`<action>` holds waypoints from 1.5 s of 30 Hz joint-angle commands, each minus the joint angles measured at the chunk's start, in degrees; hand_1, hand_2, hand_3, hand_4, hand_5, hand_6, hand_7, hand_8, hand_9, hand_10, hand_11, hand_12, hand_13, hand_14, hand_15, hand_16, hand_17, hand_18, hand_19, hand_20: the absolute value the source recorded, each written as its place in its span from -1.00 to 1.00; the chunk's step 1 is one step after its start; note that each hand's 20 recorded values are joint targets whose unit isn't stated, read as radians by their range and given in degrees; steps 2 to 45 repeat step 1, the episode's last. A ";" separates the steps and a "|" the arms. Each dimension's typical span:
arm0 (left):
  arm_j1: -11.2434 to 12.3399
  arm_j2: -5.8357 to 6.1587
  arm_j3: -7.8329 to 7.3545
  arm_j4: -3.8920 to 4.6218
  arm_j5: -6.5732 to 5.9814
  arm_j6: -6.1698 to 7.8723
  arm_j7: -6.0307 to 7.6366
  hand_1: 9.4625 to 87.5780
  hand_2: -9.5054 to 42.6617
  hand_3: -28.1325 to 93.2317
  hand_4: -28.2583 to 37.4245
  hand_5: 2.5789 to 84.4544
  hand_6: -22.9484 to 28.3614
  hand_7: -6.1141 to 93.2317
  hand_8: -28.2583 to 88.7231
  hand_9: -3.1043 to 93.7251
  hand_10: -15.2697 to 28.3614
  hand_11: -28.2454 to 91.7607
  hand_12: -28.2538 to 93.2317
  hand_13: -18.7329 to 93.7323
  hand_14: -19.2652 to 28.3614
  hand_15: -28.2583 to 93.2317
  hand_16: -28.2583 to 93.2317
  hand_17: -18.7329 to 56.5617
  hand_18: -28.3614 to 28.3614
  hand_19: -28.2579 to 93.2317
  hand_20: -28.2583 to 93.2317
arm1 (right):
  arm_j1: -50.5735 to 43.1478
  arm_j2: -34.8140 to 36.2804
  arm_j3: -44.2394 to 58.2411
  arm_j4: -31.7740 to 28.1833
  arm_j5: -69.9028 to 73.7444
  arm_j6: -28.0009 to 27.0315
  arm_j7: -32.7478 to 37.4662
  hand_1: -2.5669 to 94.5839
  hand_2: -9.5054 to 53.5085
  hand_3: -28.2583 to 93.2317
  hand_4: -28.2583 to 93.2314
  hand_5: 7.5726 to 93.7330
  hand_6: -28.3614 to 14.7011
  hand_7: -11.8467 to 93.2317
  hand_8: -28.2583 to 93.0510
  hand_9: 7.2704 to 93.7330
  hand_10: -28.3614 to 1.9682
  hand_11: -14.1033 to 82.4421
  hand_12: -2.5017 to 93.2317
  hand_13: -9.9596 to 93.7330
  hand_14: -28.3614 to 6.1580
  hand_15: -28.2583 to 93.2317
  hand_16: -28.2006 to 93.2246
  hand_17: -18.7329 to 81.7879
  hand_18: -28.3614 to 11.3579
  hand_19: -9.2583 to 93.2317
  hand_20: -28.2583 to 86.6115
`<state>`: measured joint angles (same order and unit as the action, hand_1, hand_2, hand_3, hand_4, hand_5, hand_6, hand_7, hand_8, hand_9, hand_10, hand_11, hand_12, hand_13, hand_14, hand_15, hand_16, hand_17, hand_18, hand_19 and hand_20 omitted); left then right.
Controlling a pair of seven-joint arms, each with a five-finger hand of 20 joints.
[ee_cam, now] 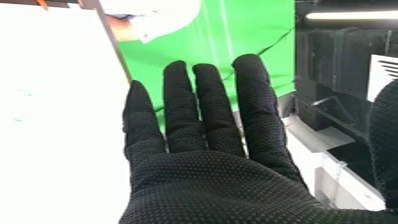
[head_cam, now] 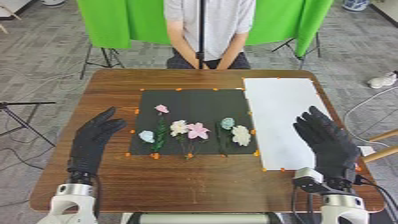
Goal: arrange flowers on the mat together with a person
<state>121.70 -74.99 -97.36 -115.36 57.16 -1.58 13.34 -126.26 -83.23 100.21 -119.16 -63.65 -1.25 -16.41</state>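
In the head view, my left hand (head_cam: 91, 141) is open over the table's left part, left of the black mat (head_cam: 195, 97). My right hand (head_cam: 329, 142) is open over the right edge of the white sheet. Flowers lie on the mat: a small pink one (head_cam: 162, 108) on a green stem, a pale blue one (head_cam: 147, 136) at lower left, a cream one (head_cam: 179, 127) beside a larger pink one (head_cam: 197, 131), a teal one (head_cam: 227, 123) and a white one (head_cam: 241, 135) at right. In the right wrist view, my right hand (ee_cam: 213, 185) has straight fingers and holds nothing.
The white sheet (head_cam: 282, 115) lies right of the mat on the brown table (head_cam: 142, 185). Orange tabs (head_cam: 155, 156) edge both. A person sits across the table, hands low near its far edge, away from the flowers. Green cloth (head_cam: 284, 25) hangs behind.
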 commanded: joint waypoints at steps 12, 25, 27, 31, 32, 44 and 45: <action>0.59 -0.40 -0.14 -0.07 -0.24 0.00 -0.45 -0.71 -0.73 0.60 -0.78 0.14 -0.01 -0.64 -0.60 0.11 0.40 -0.19 -0.25 0.02 0.60 -0.15 -0.47 -0.32 0.45 -0.43 -0.23 | -0.61 -0.47 -0.12 -0.15 -1.02 -1.09 0.56 -0.80 -0.78 0.76 -0.84 -0.11 0.32 -0.53 -0.68 -0.14 -0.05 -0.60 -0.69 -0.11 -0.08 -0.29 -0.42 -0.26 -0.33 -0.69 -0.09; 0.59 -0.40 -0.14 -0.07 -0.24 0.00 -0.45 -0.71 -0.73 0.60 -0.78 0.14 -0.01 -0.64 -0.60 0.11 0.40 -0.19 -0.25 0.02 0.60 -0.15 -0.47 -0.32 0.45 -0.43 -0.23 | -0.61 -0.47 -0.12 -0.15 -1.02 -1.09 0.56 -0.80 -0.78 0.76 -0.84 -0.11 0.32 -0.53 -0.68 -0.14 -0.05 -0.60 -0.69 -0.11 -0.08 -0.29 -0.42 -0.26 -0.33 -0.69 -0.09; 0.59 -0.40 -0.14 -0.07 -0.24 0.00 -0.45 -0.71 -0.73 0.60 -0.78 0.14 -0.01 -0.64 -0.60 0.11 0.40 -0.19 -0.25 0.02 0.60 -0.15 -0.47 -0.32 0.45 -0.43 -0.23 | -0.61 -0.47 -0.12 -0.15 -1.02 -1.09 0.56 -0.80 -0.78 0.76 -0.84 -0.11 0.32 -0.53 -0.68 -0.14 -0.05 -0.60 -0.69 -0.11 -0.08 -0.29 -0.42 -0.26 -0.33 -0.69 -0.09; 0.59 -0.40 -0.14 -0.07 -0.24 0.00 -0.45 -0.71 -0.73 0.60 -0.78 0.14 -0.01 -0.64 -0.60 0.11 0.40 -0.19 -0.25 0.02 0.60 -0.15 -0.47 -0.32 0.45 -0.43 -0.23 | -0.61 -0.47 -0.12 -0.15 -1.02 -1.09 0.56 -0.80 -0.78 0.76 -0.84 -0.11 0.32 -0.53 -0.68 -0.14 -0.05 -0.60 -0.69 -0.11 -0.08 -0.29 -0.42 -0.26 -0.33 -0.69 -0.09; 0.59 -0.40 -0.14 -0.07 -0.24 0.00 -0.45 -0.71 -0.73 0.60 -0.78 0.14 -0.01 -0.64 -0.60 0.11 0.40 -0.19 -0.25 0.02 0.60 -0.15 -0.47 -0.32 0.45 -0.43 -0.23 | -0.61 -0.47 -0.12 -0.15 -1.02 -1.09 0.56 -0.80 -0.78 0.76 -0.84 -0.11 0.32 -0.53 -0.68 -0.14 -0.05 -0.60 -0.69 -0.11 -0.08 -0.29 -0.42 -0.26 -0.33 -0.69 -0.09; 0.59 -0.40 -0.14 -0.07 -0.24 0.00 -0.45 -0.71 -0.73 0.60 -0.78 0.14 -0.01 -0.64 -0.60 0.11 0.40 -0.19 -0.25 0.02 0.60 -0.15 -0.47 -0.32 0.45 -0.43 -0.23 | -0.61 -0.47 -0.12 -0.15 -1.02 -1.09 0.56 -0.80 -0.78 0.76 -0.84 -0.11 0.32 -0.53 -0.68 -0.14 -0.05 -0.60 -0.69 -0.11 -0.08 -0.29 -0.42 -0.26 -0.33 -0.69 -0.09; 0.59 -0.40 -0.14 -0.07 -0.24 0.00 -0.45 -0.71 -0.73 0.60 -0.78 0.14 -0.01 -0.64 -0.60 0.11 0.40 -0.19 -0.25 0.02 0.60 -0.15 -0.47 -0.32 0.45 -0.43 -0.23 | -0.61 -0.47 -0.12 -0.15 -1.02 -1.09 0.56 -0.80 -0.78 0.76 -0.84 -0.11 0.32 -0.53 -0.68 -0.14 -0.05 -0.60 -0.69 -0.11 -0.08 -0.29 -0.42 -0.26 -0.33 -0.69 -0.09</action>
